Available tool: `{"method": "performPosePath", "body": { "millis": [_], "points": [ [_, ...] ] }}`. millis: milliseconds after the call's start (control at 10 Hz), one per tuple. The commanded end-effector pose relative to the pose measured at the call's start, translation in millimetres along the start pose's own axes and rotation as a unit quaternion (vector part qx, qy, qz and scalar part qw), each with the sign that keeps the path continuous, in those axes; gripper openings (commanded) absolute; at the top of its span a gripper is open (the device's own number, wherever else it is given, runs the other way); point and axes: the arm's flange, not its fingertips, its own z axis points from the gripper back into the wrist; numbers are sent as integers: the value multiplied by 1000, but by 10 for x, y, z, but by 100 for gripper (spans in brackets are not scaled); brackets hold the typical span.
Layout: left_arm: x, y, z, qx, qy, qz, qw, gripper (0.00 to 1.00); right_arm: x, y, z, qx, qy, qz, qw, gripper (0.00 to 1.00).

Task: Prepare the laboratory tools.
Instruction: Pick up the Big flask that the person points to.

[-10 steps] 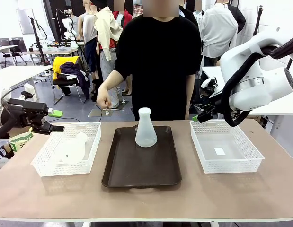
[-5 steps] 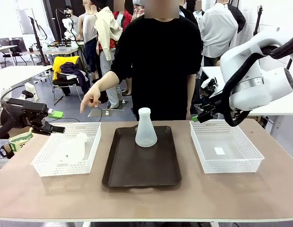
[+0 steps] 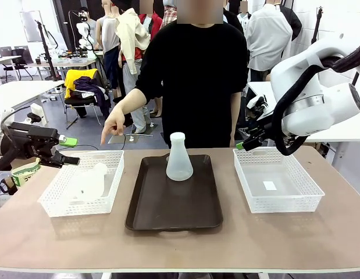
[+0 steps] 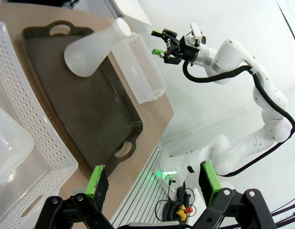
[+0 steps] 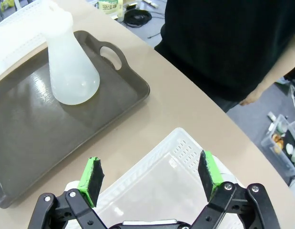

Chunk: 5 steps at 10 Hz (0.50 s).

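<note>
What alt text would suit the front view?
A flask stands upright on a dark tray between two white baskets; a second flask lies in the left basket, and the right basket holds no flask. A person's hand points down beyond the left basket, with the open left gripper hovering nearby.

bright room – white tables [image 3: 22, 90] at the left, a clothes-draped chair [image 3: 82, 97], grey floor [image 3: 92, 133].

The left claw [image 4: 154, 183] and the right claw [image 5: 149, 177] both hover raised, jaws spread wide, holding nothing.
</note>
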Motion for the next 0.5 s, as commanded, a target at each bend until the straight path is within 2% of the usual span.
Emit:
{"method": "performPosePath", "body": {
  "millis": [0,200,300,400],
  "points": [
    [28,4,67,-9,2,8,1000,100,12,-18,-21,1,2,4,1000,100],
    [38,12,89,-7,-5,11,1000,100,12,-18,-21,1,2,4,1000,100],
    [91,-29,107,28,4,17,999,100,12,-18,-21,1,2,4,1000,100],
    [169,-123,142,99,20,20,995,100,12,-18,-21,1,2,4,1000,100]
  ]
}}
